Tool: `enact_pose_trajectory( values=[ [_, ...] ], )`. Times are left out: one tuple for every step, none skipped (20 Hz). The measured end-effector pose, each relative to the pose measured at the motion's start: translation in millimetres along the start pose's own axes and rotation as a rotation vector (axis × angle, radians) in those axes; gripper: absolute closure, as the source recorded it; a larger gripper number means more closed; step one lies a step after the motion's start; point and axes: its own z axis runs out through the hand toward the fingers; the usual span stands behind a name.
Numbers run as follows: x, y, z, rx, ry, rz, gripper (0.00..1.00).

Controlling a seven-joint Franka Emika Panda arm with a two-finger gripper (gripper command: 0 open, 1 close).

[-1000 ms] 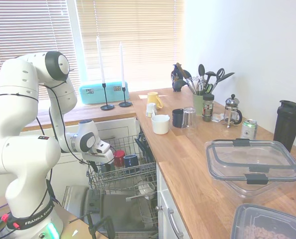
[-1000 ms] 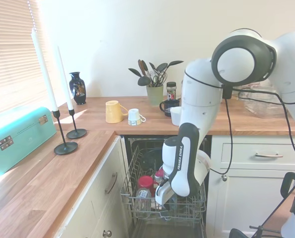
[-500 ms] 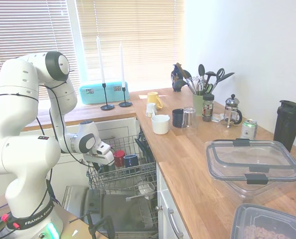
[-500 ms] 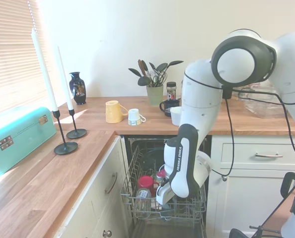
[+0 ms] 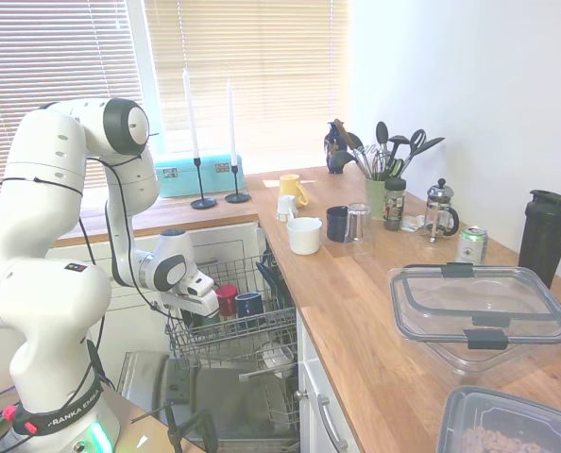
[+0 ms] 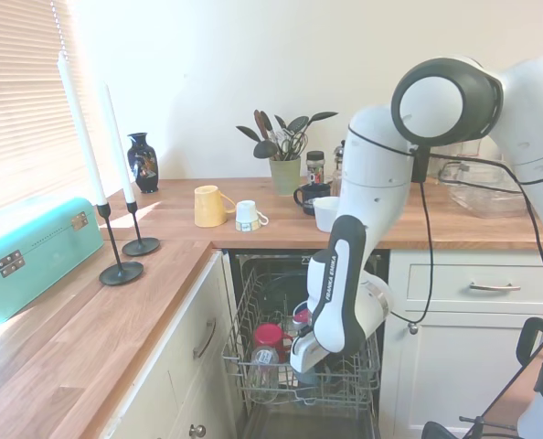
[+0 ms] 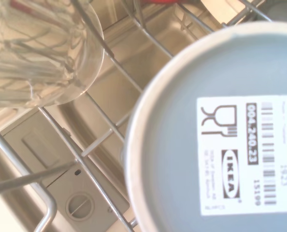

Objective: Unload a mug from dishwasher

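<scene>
The gripper (image 6: 306, 373) reaches down into the dishwasher (image 5: 226, 332) rack; I cannot tell its finger state. The mug (image 7: 221, 130) sits upside down there, seemingly right beneath it.

Red mug (image 5: 226, 299) beside navy mug (image 5: 248, 304)

My arm has leaned over a bit: its big round shoulder joint sits more to the right in the first outside view than it did a second ago. The gripper (image 5: 201, 316) has slid slightly along the dishwasher (image 5: 229, 326) rack and stayed at about the same height. I can't see the fingers, so I can't tell if the mug (image 7: 221, 135) has moved.
</scene>
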Motion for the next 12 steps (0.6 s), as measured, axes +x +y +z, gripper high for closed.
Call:
enact_pose_trajectory(
  values=[
    [0.6, 0.0, -0.6, -0.001, -0.001, 0.001, 1.00],
    [1.3, 0.2, -1.2, -0.003, -0.002, 0.003, 1.00],
    [2.1, 0.4, -2.1, -0.007, -0.004, 0.002, 1.00],
    [3.2, -0.1, -3.4, -0.014, -0.004, 0.000, 1.00],
    [4.1, -0.8, -5.3, -0.020, 0.000, -0.006, 1.00],
    [4.4, -1.9, -7.7, -0.027, 0.005, -0.015, 1.00],
    [4.1, -3.7, -10.7, -0.035, 0.010, -0.025, 1.00],
    [3.8, -5.7, -14.6, -0.042, 0.015, -0.032, 1.00],
    [3.3, -8.2, -19.2, -0.048, 0.020, -0.040, 1.00],
    [3.5, -10.7, -24.7, -0.054, 0.025, -0.047, 1.00],
    [4.2, -12.9, -30.6, -0.058, 0.029, -0.053, 1.00],
    [5.4, -14.2, -36.7, -0.063, 0.035, -0.059, 1.00]
  ],
)
